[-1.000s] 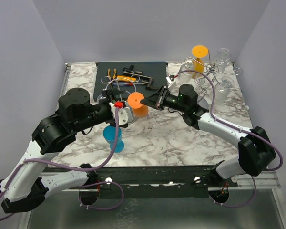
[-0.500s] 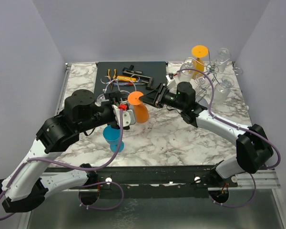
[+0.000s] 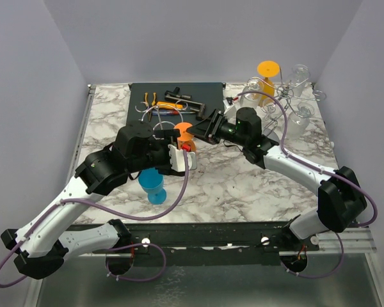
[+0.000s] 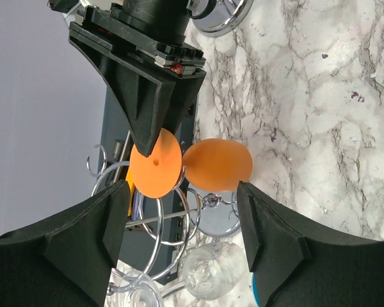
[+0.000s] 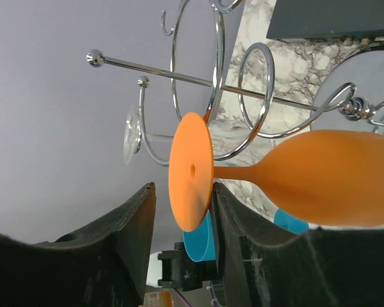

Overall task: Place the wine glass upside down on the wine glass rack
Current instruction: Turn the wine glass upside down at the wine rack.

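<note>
We see the marble bench (image 3: 230, 185), the wine glass rack (image 3: 287, 96), close by the rack the left pincer (image 4: 182, 187) spread wide, the right pincer (image 5: 184, 192) parted around the foot, the orange wine glass (image 4: 217, 165) upside down between both pincers

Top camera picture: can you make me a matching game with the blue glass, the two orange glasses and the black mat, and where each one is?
Things
1. blue glass
2. near orange glass
3. far orange glass
4. black mat

Places
A. on the wire rack at the back right, foot up
B. at the back edge, with tools on it
C. between the left pincer and the right pincer
D. on the marble table, near side

Pairs: 1-D, 2-C, 3-A, 4-B
</note>
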{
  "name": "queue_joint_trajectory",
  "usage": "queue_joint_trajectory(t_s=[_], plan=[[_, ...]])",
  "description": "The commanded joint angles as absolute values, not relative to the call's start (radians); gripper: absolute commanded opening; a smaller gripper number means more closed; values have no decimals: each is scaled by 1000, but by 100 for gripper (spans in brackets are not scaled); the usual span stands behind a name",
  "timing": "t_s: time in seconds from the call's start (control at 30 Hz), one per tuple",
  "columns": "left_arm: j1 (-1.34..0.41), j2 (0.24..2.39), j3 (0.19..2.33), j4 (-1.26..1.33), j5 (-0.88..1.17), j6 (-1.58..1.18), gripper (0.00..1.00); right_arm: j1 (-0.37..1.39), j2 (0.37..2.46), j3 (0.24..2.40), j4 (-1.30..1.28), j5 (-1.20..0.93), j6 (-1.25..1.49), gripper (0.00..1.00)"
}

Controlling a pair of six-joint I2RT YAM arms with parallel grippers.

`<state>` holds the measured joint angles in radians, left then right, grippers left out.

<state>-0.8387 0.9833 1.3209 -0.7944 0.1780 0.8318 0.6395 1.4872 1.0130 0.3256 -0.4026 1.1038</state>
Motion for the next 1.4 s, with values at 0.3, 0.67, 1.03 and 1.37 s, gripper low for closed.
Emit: queue_joint_trajectory(t_s=[0.3, 0.67, 1.03, 1.37], plan=[[-835, 979, 1298, -718, 170, 850, 73, 638, 1471, 1062, 200, -373, 1047, 61], [-834, 928, 1350, -801, 137, 799, 73, 638, 1391, 1080, 89, -340, 970, 100], [-834, 847, 1423, -1147, -114, 520, 73, 676, 1181, 1133, -224, -279, 848, 100], [-819, 762, 1175, -1180, -153, 378, 61, 834, 1247, 1382, -473, -144, 692, 100]])
